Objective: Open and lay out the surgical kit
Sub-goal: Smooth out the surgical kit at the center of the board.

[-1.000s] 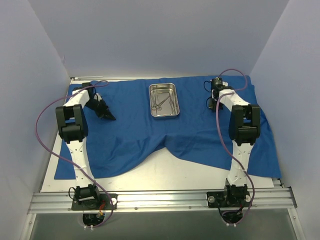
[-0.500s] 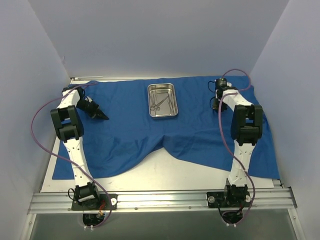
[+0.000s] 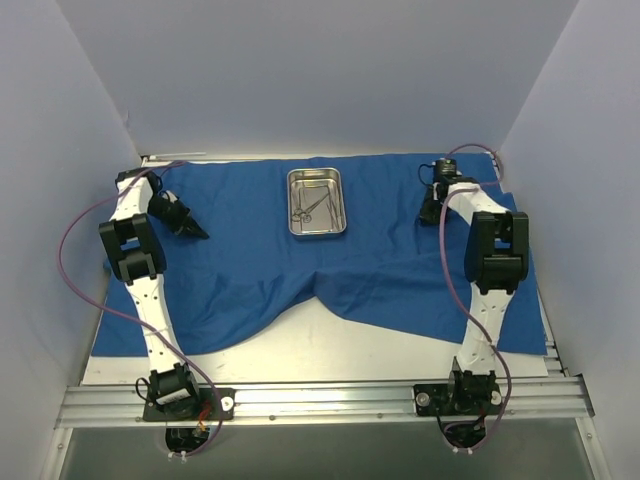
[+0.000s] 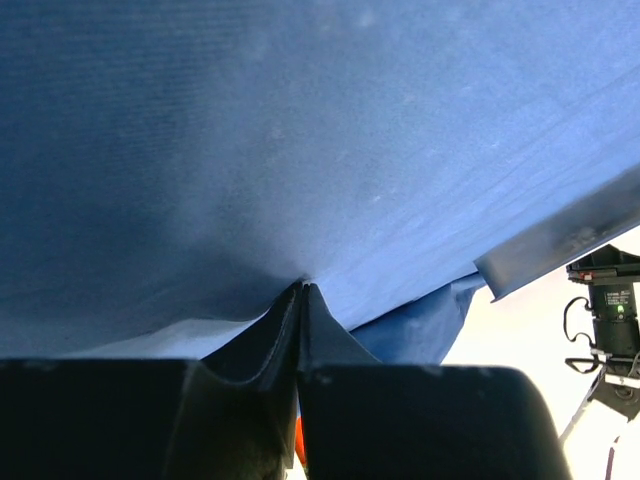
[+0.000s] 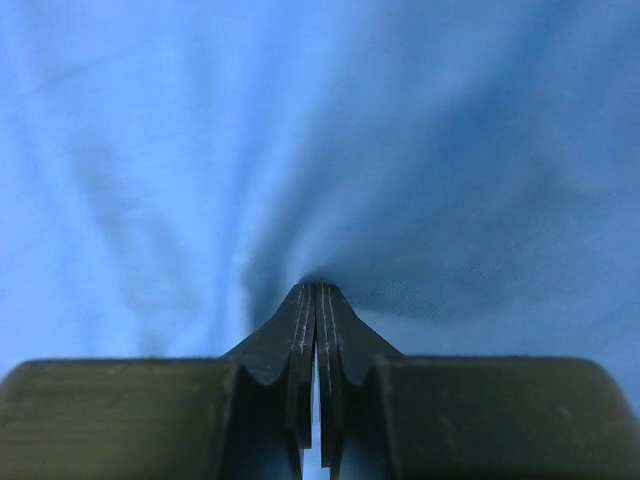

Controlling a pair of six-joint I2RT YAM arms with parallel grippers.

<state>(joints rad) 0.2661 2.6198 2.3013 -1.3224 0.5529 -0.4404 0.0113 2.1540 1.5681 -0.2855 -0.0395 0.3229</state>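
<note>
- Both pinch the blue cloth wrap (image 3: 250,275) well in from its far edge: left gripper (image 3: 198,233) and right gripper (image 3: 428,214), closed tight.
- Between them, the steel tray (image 3: 317,171) holds silver instruments (image 3: 310,207).

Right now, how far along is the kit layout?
Done: blue wrap opened out across the table, tray exposed. In hand: left claw and right claw each pinch the wrap. Left: instruments lie in the tray, not laid out.

I see robot lab cell: plain pale panels (image 3: 320,70) wall in white table (image 3: 340,345) on three sides; aluminium rail (image 3: 320,400) across bottom of frame carries left arm base (image 3: 170,388), right arm base (image 3: 470,390); purple cables (image 3: 62,243).
</note>
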